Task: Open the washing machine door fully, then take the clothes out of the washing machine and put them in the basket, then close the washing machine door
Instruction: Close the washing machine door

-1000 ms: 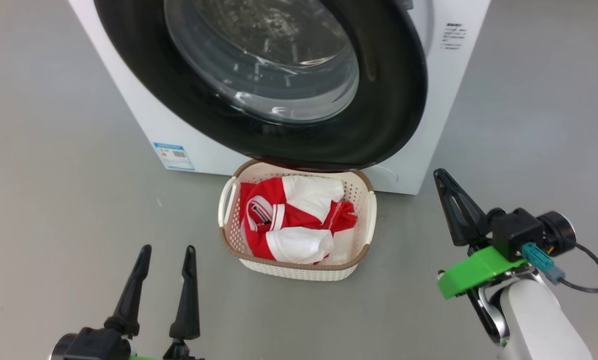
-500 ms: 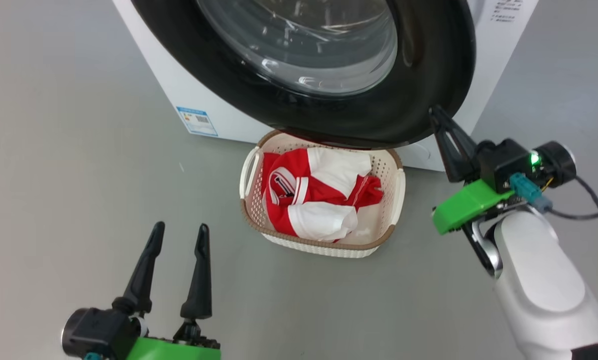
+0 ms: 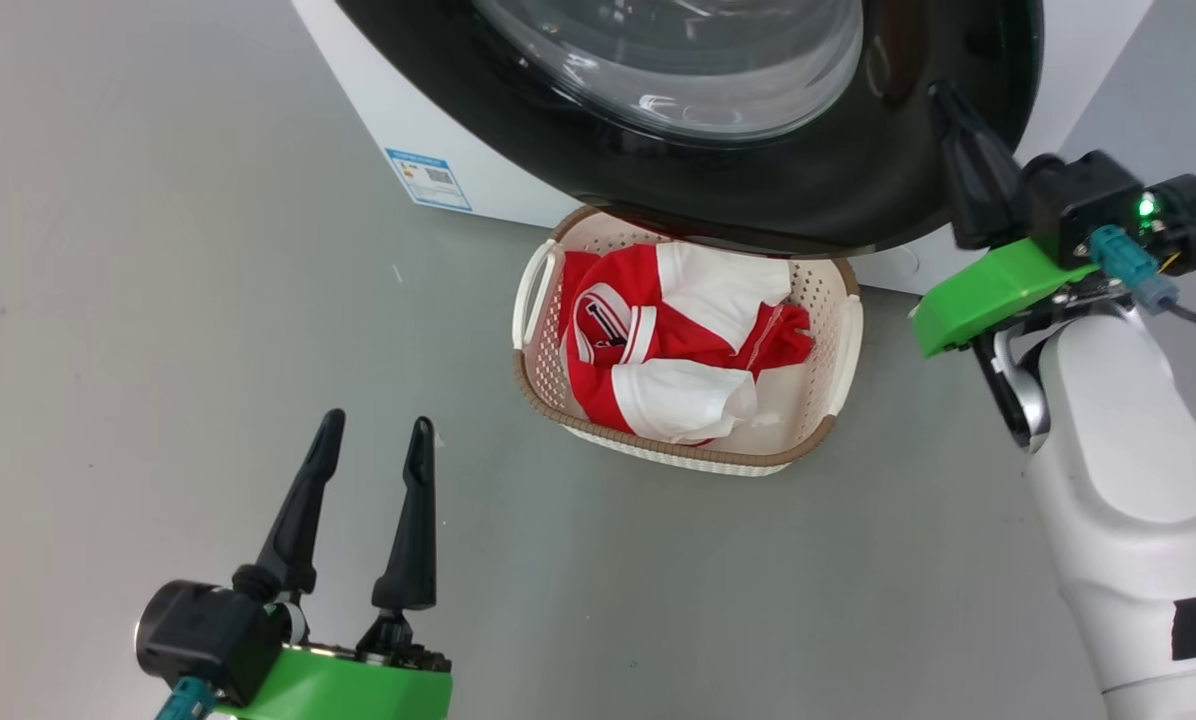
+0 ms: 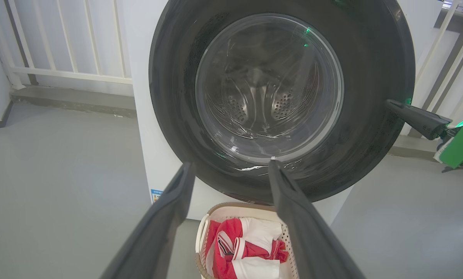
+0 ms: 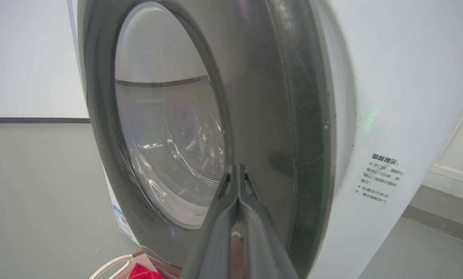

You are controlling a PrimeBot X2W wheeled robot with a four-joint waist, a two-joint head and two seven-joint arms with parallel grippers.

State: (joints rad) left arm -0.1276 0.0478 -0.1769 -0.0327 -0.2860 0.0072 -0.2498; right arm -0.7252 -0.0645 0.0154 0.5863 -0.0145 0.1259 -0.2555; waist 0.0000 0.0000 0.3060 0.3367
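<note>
On the grey floor, the basket holds the clothes below the washing machine door, the clenched, empty right claw at its rim, the left claw released.

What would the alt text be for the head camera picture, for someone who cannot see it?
A cream basket holding red and white clothes sits on a grey floor below the glossy black washing machine door. The right gripper, fingers shut, points at the door's right rim; the left gripper hovers open at lower left.
</note>
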